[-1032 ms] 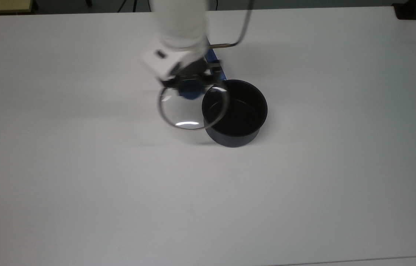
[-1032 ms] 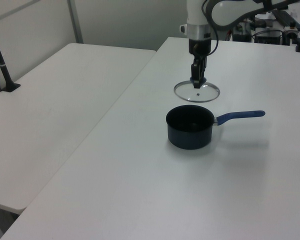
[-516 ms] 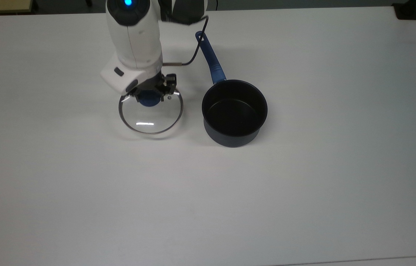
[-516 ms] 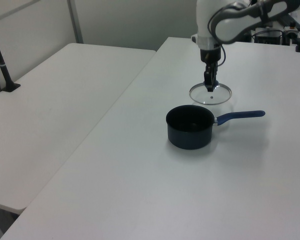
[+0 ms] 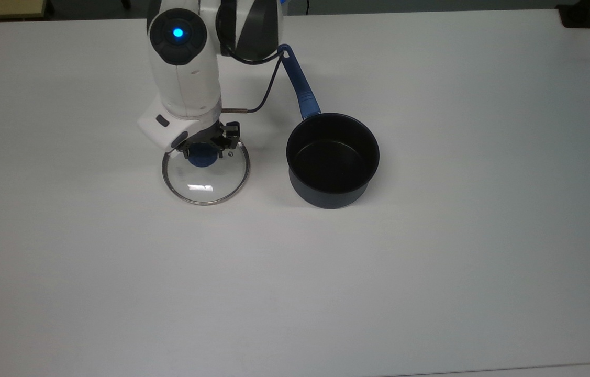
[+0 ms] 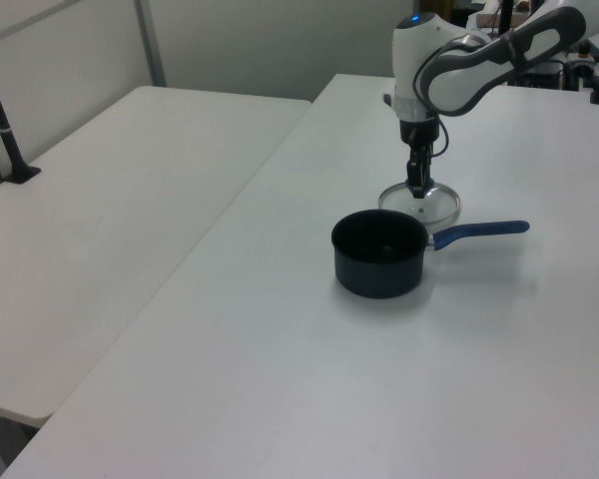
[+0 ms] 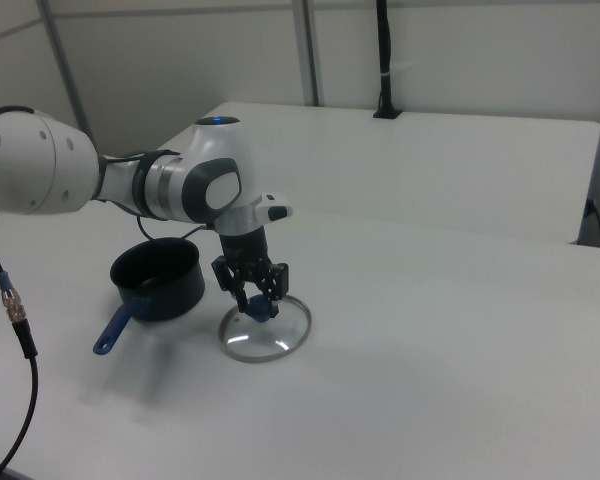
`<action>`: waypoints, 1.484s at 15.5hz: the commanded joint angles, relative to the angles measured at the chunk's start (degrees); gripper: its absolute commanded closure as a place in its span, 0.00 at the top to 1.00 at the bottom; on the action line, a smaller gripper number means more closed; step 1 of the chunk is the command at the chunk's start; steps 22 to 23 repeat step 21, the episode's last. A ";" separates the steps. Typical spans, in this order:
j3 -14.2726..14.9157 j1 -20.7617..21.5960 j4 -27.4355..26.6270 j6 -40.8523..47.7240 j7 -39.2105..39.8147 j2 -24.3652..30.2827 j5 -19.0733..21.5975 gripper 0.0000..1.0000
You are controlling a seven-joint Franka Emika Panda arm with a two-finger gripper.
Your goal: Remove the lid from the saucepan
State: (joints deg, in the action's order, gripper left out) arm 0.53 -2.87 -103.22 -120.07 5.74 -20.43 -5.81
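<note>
saucepan (image 5: pixel 332 159) sits uncovered on white table (image 5: pixel 431 262), blue handle away from camera in the top view. lid (image 5: pixel 204 178) flat on table beside saucepan, on the top view's left. gripper (image 5: pixel 207 148) releasing lid's blue knob (image 5: pixel 201 156), fingers opening around it.

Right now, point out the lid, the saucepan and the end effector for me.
lid (image 5: pixel 206 183), top view, on the clear glass below the knob.
saucepan (image 5: pixel 332 157), top view, on the dark inside floor.
end effector (image 7: pixel 256 300), right view, between the fingertips at the blue knob.
</note>
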 commanded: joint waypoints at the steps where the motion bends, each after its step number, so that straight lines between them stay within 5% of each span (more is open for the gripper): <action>1: 0.17 0.06 -0.49 -0.43 -0.03 1.62 -0.78 1.00; 8: -0.17 1.46 3.90 8.97 -7.22 10.13 -0.69 1.00; 14: 0.26 7.43 4.08 20.92 -15.14 18.93 -0.17 1.00; 23: 0.35 8.05 4.43 24.98 -14.79 21.92 0.01 1.00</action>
